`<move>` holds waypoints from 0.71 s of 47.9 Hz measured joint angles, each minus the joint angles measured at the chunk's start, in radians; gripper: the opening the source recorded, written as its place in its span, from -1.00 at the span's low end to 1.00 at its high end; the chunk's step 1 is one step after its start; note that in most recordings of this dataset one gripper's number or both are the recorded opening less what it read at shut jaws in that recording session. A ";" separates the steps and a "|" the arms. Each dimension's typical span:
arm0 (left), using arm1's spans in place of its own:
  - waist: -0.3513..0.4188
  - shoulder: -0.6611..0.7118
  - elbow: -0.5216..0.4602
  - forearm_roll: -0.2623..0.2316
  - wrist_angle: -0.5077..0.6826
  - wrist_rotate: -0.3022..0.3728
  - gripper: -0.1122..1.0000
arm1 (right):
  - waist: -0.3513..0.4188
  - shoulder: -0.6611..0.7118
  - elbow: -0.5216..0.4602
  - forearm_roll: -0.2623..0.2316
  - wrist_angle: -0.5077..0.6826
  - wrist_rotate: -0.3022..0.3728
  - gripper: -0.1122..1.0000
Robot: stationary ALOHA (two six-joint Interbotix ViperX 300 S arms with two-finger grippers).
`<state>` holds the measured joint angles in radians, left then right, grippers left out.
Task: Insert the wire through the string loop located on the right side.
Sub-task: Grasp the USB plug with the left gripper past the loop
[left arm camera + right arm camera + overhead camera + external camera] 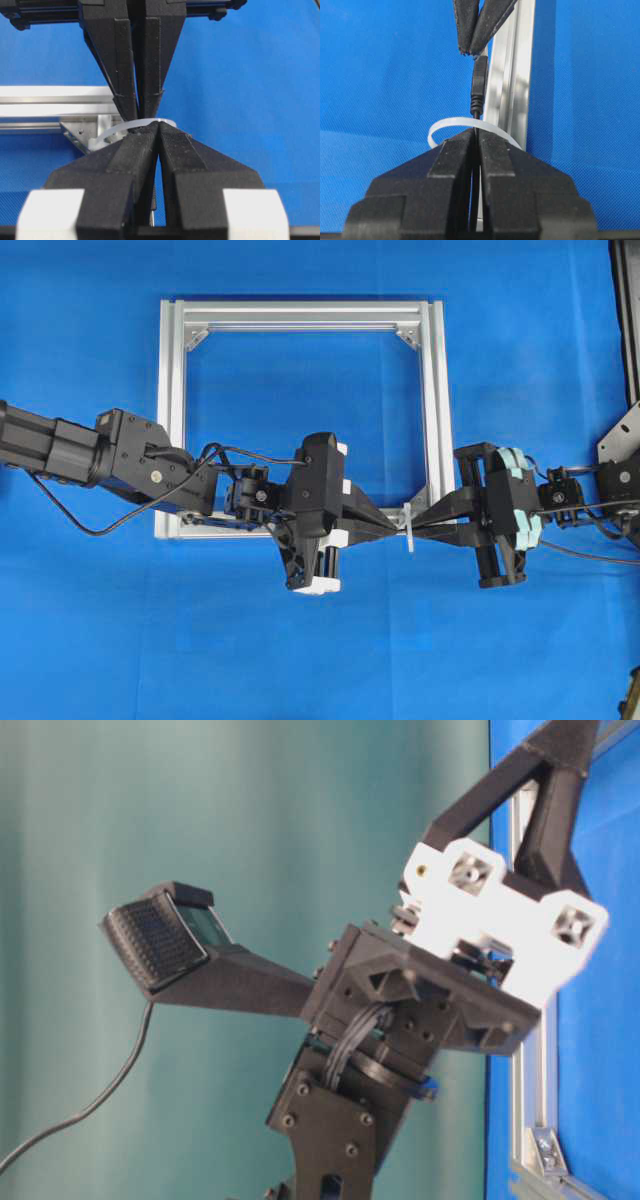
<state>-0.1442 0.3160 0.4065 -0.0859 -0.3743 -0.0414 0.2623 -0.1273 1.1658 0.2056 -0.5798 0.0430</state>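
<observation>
The string loop [408, 531] is a small white band on the aluminium frame's [300, 314] front rail near its right corner. Both grippers meet tip to tip at it. My right gripper [476, 131] is shut on the thin black wire [476, 116] just behind the loop [447, 123]. The wire's plug [479, 82] runs on past the band to my left gripper [472, 50]. In the left wrist view my left gripper [150, 127] has its tips together at the loop [112, 132], and the plug's metal tip [153, 220] shows in the gap between its fingers.
The square frame lies flat on the blue cloth [320, 660], with silver corner brackets [408, 336] inside its corners. A black arm cable [70, 520] loops off the left arm. A metal mount [625, 440] stands at the right edge.
</observation>
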 measured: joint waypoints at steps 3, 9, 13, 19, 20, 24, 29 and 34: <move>0.000 -0.002 0.000 0.000 0.002 0.000 -0.45 | 0.000 0.000 0.000 0.002 0.000 0.000 -0.86; 0.002 0.000 0.000 0.000 0.006 0.000 0.26 | 0.000 0.000 0.000 0.000 0.000 0.000 -0.86; 0.000 0.000 0.002 -0.002 0.008 -0.002 0.67 | 0.000 0.000 0.000 0.000 0.000 0.000 -0.85; 0.000 0.000 0.002 0.000 0.014 -0.002 0.85 | 0.000 0.000 0.000 0.000 0.000 0.000 -0.86; 0.002 0.000 0.000 0.000 0.014 0.000 0.84 | 0.002 0.000 0.000 0.002 0.000 0.000 -0.86; 0.002 0.002 0.000 -0.002 0.015 0.000 0.80 | 0.000 0.000 0.000 0.000 0.000 0.000 -0.86; 0.002 0.031 0.000 0.000 0.012 -0.002 0.80 | 0.002 0.000 0.000 0.000 0.000 0.000 -0.86; 0.002 0.066 0.000 0.000 0.009 -0.002 0.80 | 0.000 0.000 0.000 0.002 0.000 0.000 -0.85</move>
<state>-0.1427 0.3820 0.4065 -0.0859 -0.3651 -0.0430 0.2623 -0.1273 1.1658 0.2071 -0.5798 0.0430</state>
